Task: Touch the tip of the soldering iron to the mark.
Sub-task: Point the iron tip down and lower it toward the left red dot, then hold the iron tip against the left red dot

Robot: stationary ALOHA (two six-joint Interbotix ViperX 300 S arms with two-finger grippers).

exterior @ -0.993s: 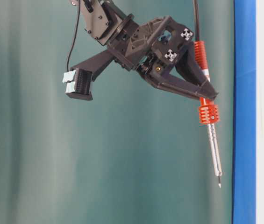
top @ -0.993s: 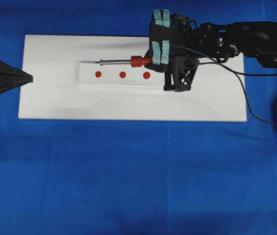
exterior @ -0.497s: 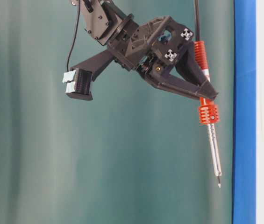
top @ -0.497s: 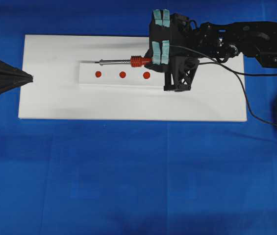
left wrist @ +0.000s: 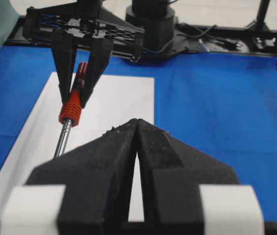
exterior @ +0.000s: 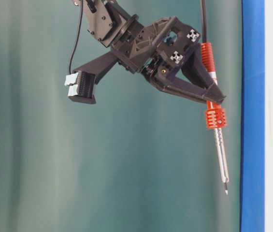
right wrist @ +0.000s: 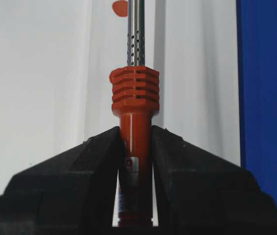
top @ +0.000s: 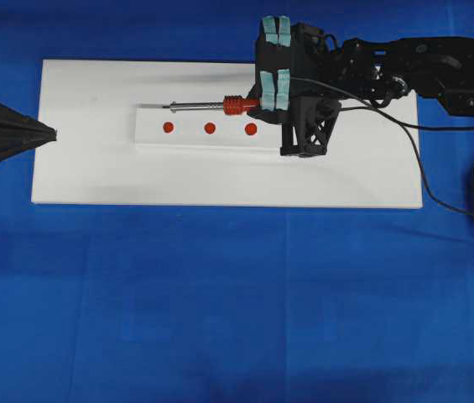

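The iron (top: 220, 106) is clamped by its red-orange handle in the right gripper (top: 272, 99), the jaws being pressed against both sides of the handle just behind the ribbed collar, as is plain in the right wrist view. The grip is taken well back, so that the whole silver shaft is left free in front and the tip can be brought to a target without the gripper in the way. In the overhead view the shaft is laid along the far edge of the strip (top: 195, 138), parallel to the row of three red dots, and the tip is seen near the left end of the row. The mark (top: 251, 129), a red dot, lies at the left end of the row, near the tip, and is not touched. In the table-level view the tip is shown held clear of the board (top: 85, 168). The cord (top: 413, 143) is trailed off behind the right arm. The left gripper (top: 39, 133) is parked at the board's left edge with its jaws together, kept out of the work.
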